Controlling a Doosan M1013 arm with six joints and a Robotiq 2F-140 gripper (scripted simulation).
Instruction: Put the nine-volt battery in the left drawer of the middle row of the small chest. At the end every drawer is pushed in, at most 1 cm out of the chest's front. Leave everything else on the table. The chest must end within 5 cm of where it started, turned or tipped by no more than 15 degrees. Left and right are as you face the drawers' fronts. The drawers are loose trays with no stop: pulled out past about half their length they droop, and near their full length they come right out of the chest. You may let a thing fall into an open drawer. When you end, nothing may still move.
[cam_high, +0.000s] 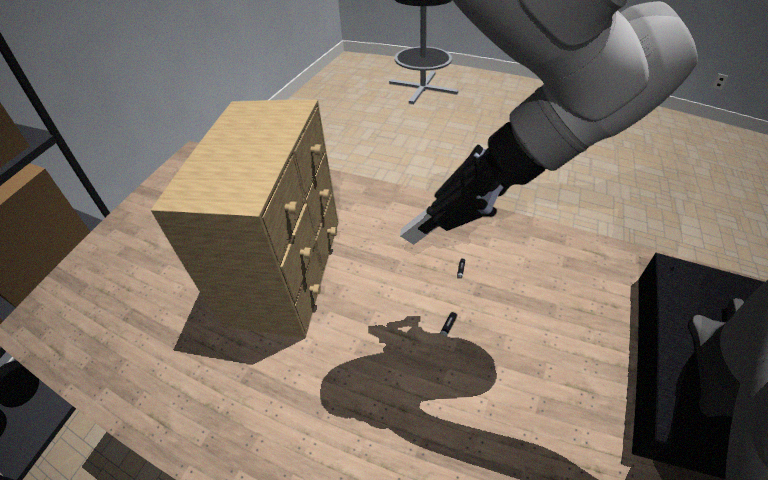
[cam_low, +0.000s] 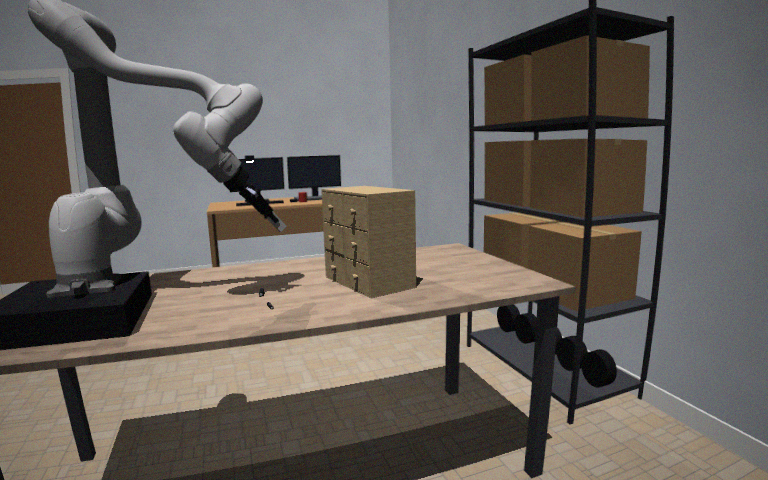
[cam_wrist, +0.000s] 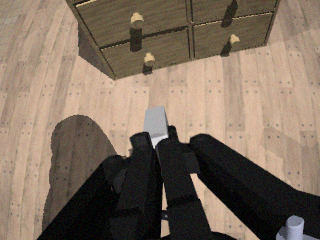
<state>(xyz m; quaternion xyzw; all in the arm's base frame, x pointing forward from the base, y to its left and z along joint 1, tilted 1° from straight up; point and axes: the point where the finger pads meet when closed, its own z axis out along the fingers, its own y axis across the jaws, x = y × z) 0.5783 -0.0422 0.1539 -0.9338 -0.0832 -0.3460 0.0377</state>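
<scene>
The small chest (cam_high: 243, 152) (cam_low: 393, 243) stands upright on the table. Its middle-row left drawer (cam_high: 291, 274) (cam_wrist: 107, 25) looks almost flush, its top edge standing slightly proud. The other drawers look pushed in. My gripper (cam_high: 416, 228) (cam_low: 281, 224) (cam_wrist: 158, 122) is shut, its black fingertips closed on the pale grey nine-volt battery. It points obliquely down in the air in front of the chest, clear of the drawers. The nine-volt battery can be seen in the gripper, and the drawers' insides are hidden.
Two small dark objects lie in front of the chest: one silver-ended piece (cam_high: 449, 322) (cam_low: 261, 292) and a smaller piece (cam_high: 461, 267) (cam_low: 270, 305). The arm's black base (cam_high: 645, 339) (cam_low: 107, 316) stands at the table's other end. Drawer knobs stick out from the chest's front.
</scene>
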